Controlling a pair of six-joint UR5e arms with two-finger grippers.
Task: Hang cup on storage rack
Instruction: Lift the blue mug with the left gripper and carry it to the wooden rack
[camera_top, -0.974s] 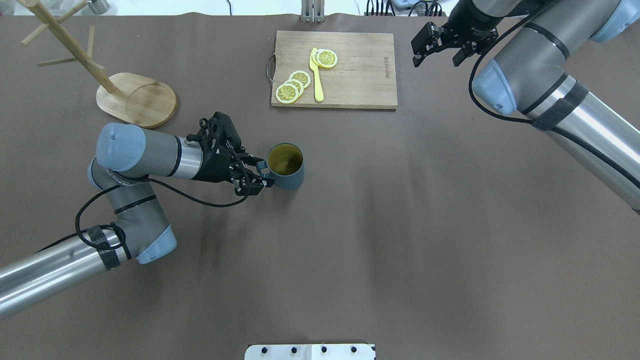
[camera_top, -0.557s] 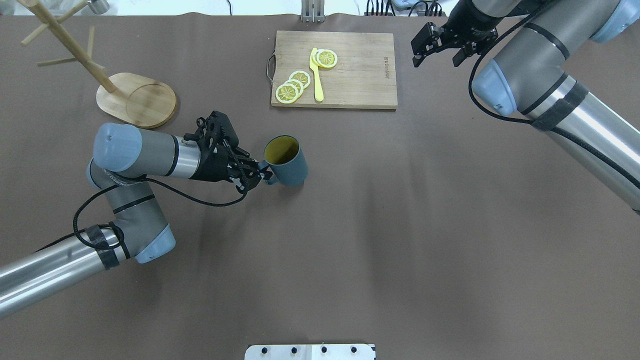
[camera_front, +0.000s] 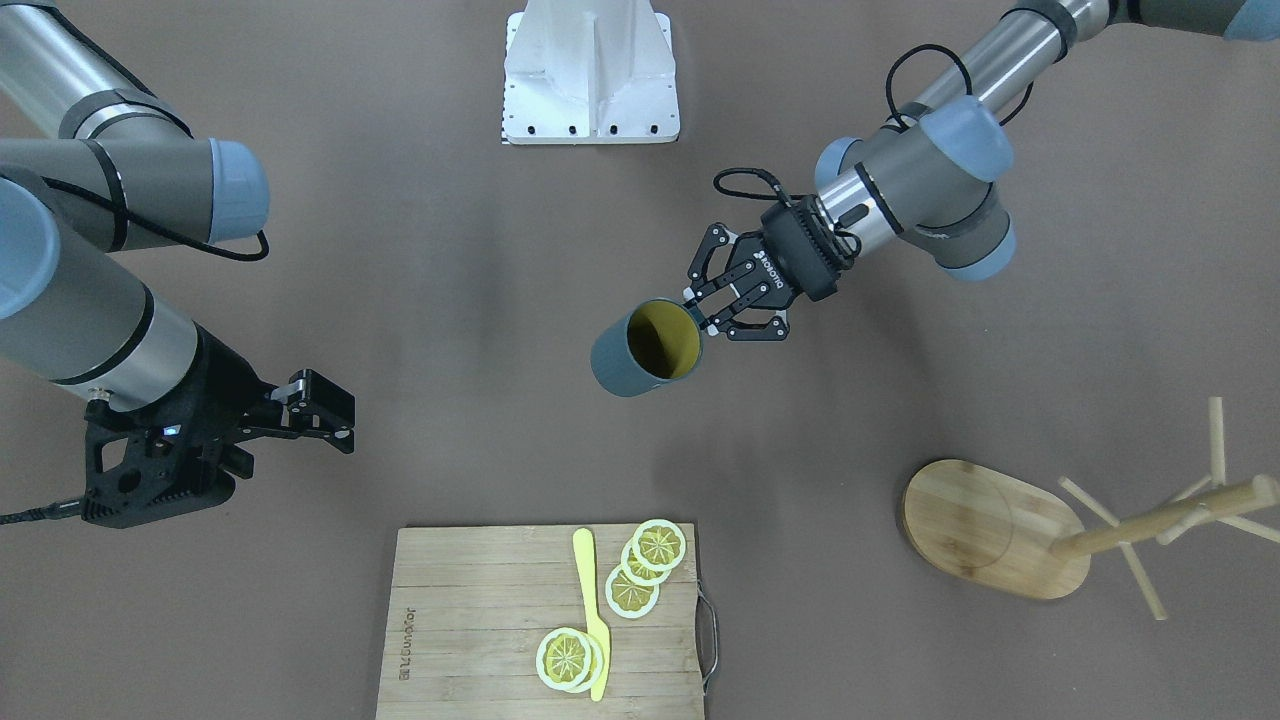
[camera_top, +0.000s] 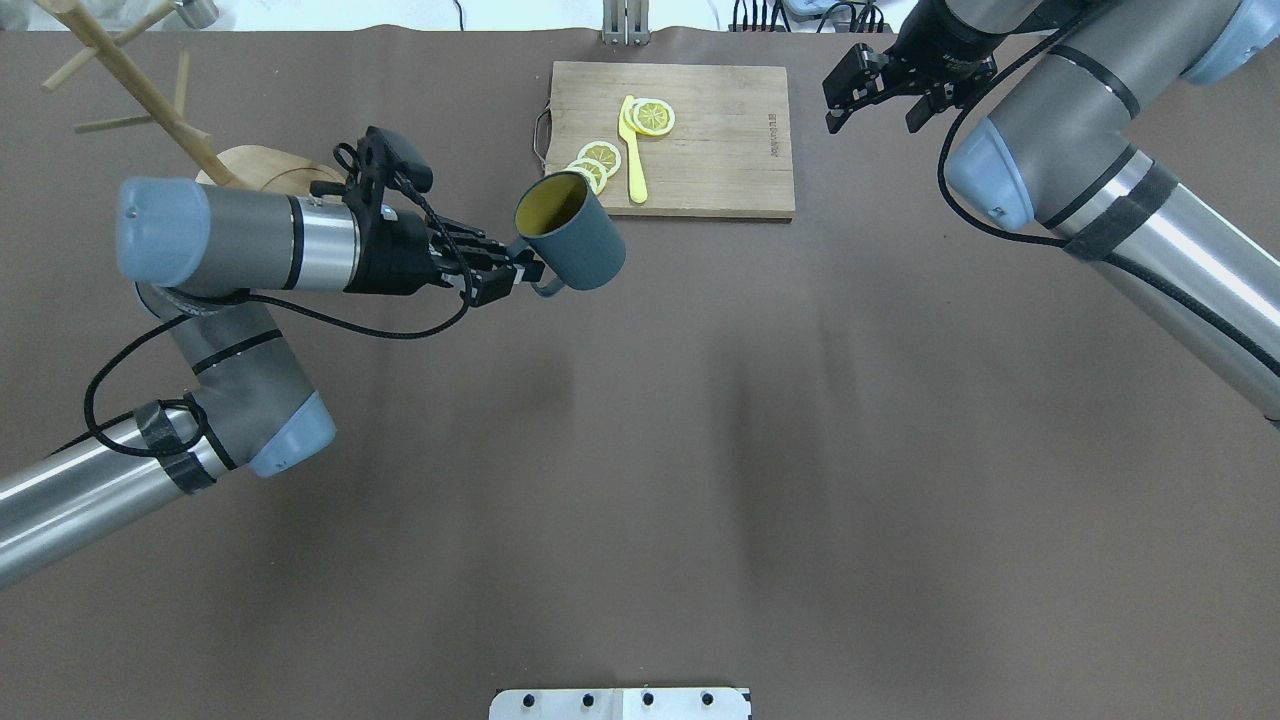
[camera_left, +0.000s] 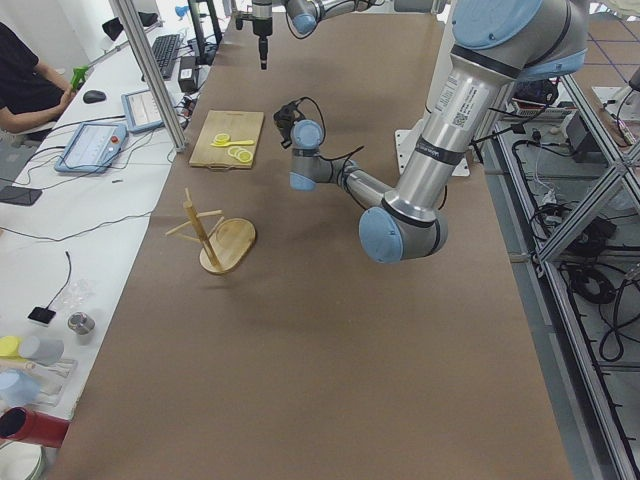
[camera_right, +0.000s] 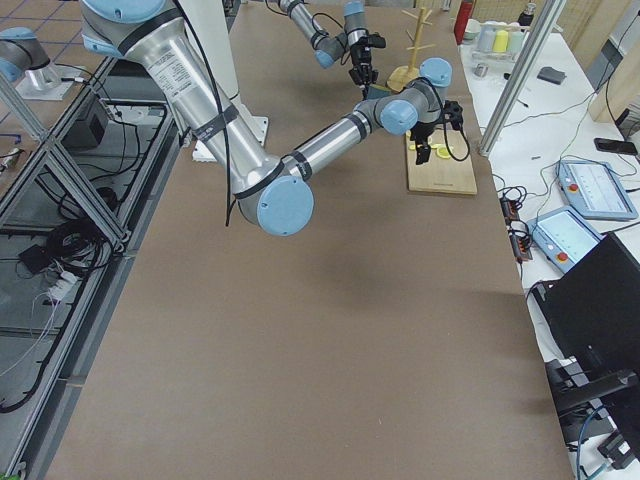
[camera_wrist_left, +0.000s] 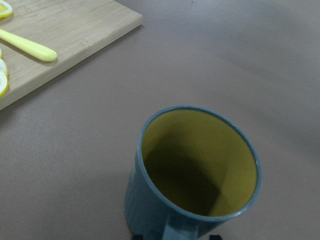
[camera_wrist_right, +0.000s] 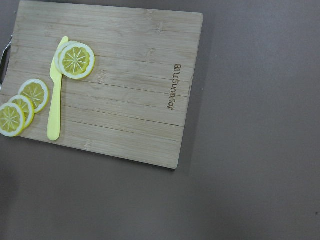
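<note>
The cup is a dark slate-blue mug with a yellowish inside. It hangs tilted in the air above the table. My left gripper is shut on its loop handle; it also shows in the front view beside the cup. The left wrist view looks down into the cup. The storage rack stands at the far left, its oval base partly behind my left arm; it also shows in the front view. My right gripper is open and empty, high at the far right.
A bamboo cutting board with a metal handle lies at the far middle, just beyond the cup. It carries lemon slices and a yellow knife. A white mount sits at the near edge.
My left gripper has lifted the cup off the table by its handle. It has carried it away from me, towards the board. The right arm has not moved.
</note>
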